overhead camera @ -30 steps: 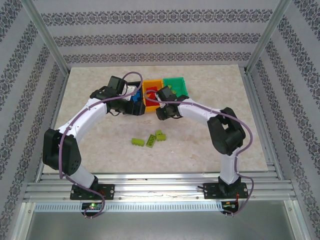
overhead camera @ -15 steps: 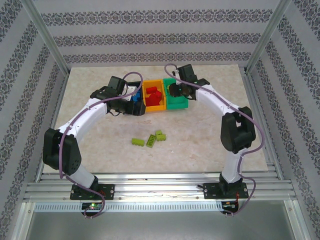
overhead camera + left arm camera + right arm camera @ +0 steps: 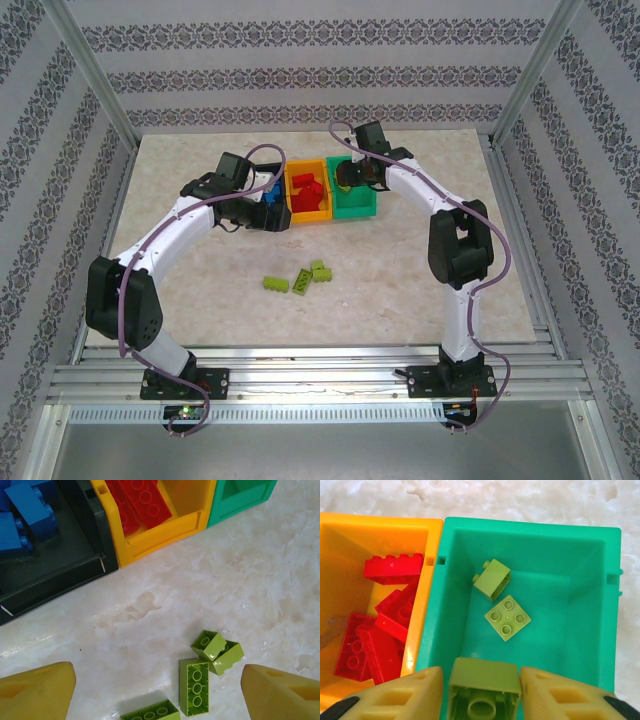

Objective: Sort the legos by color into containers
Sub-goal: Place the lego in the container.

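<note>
Nearest the bases: four loose lime bricks [image 3: 300, 279] sat mid-table [image 3: 420, 280], at 6 o'clock from the bin row, well apart from every bin. The left wrist view split them up:
- one long brick [image 3: 194, 686]
- two small bricks [image 3: 207, 644] touching each other at its 1 o'clock
- an edge brick [image 3: 150, 712] at its 7 o'clock, cut by the frame

Left gripper [image 3: 266, 210] hung over the table just at 6 o'clock of the black bin [image 3: 60, 577]. Its fingers [image 3: 37, 695] were spread wide with nothing between them.

Bin row, 9 to 3 o'clock:
- black bin with blue bricks [image 3: 22, 510]
- orange-yellow bin [image 3: 310, 216] with red bricks [image 3: 390, 570]
- green bin [image 3: 530, 526]

Farthest: right gripper [image 3: 483, 700] was over the green bin, at the 6 o'clock edge of its own view. A lime brick [image 3: 484, 677] sat between the fingers, hollow underside to the camera. The 3 o'clock finger was against it; a thin dark line showed on the 9 o'clock side. Couldn't tell whether it was clamped or slack. Two settled lime bricks [image 3: 507, 617] lay on the bin floor at 12 o'clock from it, close together.

My read: the step was drop-off of a lime into green. Blue and red looked done, with only limes loose on the table.

Next move called for:
- jaws wide enough that the brick falls inside the walls
- a straight lift
- a run to the pile at 6 o'clock

The long brick looked the easiest pick, since both long sides were mostly free. The touching pair probably needed a nudge apart first.
</note>
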### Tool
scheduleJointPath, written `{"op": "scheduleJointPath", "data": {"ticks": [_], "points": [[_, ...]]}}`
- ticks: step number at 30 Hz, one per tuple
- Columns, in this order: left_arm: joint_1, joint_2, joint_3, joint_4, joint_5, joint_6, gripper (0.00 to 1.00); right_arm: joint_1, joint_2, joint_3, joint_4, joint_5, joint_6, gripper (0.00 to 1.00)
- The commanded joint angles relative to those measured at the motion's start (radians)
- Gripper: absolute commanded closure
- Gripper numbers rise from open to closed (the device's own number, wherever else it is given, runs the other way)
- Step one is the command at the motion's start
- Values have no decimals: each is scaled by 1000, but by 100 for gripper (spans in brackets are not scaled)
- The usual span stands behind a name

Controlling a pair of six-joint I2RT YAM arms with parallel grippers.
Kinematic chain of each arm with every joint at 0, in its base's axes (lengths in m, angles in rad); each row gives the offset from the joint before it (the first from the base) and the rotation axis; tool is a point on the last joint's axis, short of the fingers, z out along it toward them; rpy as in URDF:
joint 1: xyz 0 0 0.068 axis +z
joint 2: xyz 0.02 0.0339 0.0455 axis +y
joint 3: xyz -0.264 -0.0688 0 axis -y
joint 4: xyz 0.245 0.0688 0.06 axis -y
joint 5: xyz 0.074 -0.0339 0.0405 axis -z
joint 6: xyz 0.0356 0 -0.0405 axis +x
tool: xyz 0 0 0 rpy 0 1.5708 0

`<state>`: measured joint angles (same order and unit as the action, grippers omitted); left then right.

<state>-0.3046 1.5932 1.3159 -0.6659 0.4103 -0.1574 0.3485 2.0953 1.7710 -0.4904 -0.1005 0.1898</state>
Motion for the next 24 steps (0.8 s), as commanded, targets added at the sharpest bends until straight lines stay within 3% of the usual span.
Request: {"op": "scheduleJointPath", "data": {"ticks": [1,15,24], "points": [[13,10,32,-27,3,8,14,-8,-10,-7,-10,-22,-5,53],[15,10,35,-34,0,10,14,58,-226,-313,64,-40,5,53],[15,9,35,-31,-6,12,14,144,-338,-491,127,-173,20,53]]}}
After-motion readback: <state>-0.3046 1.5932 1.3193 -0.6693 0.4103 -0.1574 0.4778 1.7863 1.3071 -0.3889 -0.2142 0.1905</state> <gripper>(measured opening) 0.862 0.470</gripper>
